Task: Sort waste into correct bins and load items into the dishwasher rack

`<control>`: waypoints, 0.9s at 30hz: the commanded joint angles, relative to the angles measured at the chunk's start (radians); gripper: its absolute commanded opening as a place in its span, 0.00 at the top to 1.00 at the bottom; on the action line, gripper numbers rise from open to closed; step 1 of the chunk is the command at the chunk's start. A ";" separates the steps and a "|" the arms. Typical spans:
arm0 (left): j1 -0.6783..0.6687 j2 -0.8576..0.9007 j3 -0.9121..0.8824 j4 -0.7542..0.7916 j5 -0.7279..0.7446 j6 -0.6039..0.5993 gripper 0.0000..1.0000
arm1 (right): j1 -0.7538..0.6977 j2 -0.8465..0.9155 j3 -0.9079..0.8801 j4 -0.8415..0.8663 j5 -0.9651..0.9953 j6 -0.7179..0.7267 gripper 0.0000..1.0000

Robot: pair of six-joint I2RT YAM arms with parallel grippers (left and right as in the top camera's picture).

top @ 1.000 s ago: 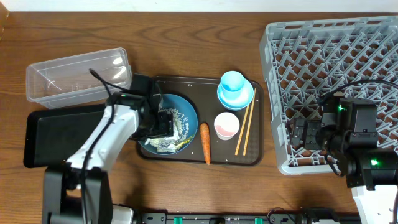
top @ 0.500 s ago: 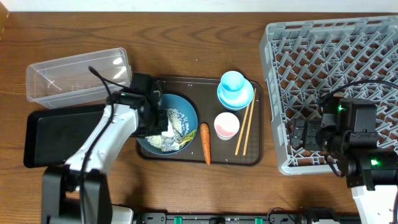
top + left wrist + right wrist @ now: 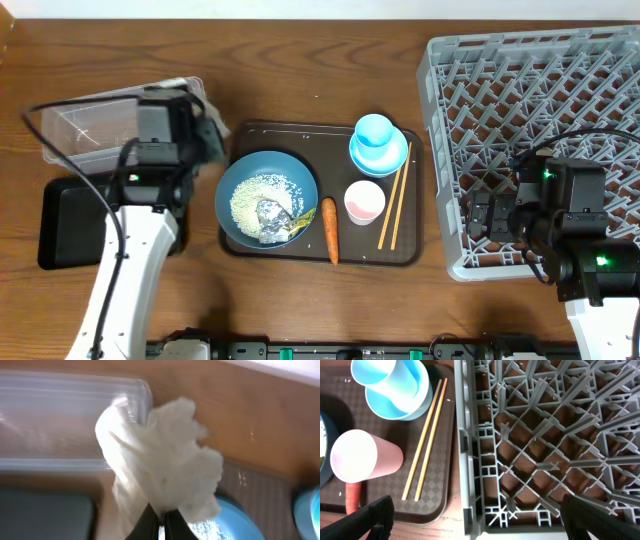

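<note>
My left gripper [image 3: 208,138] is shut on a crumpled white wrapper [image 3: 165,470] and holds it in the air by the right end of the clear tub [image 3: 90,125], with the black tray [image 3: 65,220] nearer to me. The blue bowl [image 3: 240,172] holds rice [image 3: 252,197] and another wrapper scrap [image 3: 272,216]. An orange carrot [image 3: 329,228] lies beside the bowl. The light-blue cup [image 3: 375,132], white-pink cup [image 3: 363,201] and chopsticks [image 3: 393,208] rest on the tray. My right gripper [image 3: 482,525] stands open and holds nothing over the front left edge of the dishwasher rack [image 3: 540,100].
A dark-brown serving tray [image 3: 400,250] carries the bowl, cups, carrot and chopsticks between the bins and the rack. The rack's left wall [image 3: 470,450] stands close to the tray's right edge.
My left gripper shut on a wrapper in the bowl, lifted it and carried it up and left to the clear tub's right end. The right arm has not moved.
</note>
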 commanded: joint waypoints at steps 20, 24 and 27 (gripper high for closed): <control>0.065 0.048 0.017 -0.195 0.403 0.001 0.40 | 0.008 0.000 0.020 0.000 -0.008 0.005 0.01; -0.020 0.042 0.015 -0.478 0.450 -0.007 0.37 | 0.008 0.000 0.020 -0.001 -0.008 0.005 0.01; -0.093 0.045 0.001 -0.595 0.462 -0.006 0.34 | 0.008 0.000 0.020 -0.002 -0.008 0.005 0.01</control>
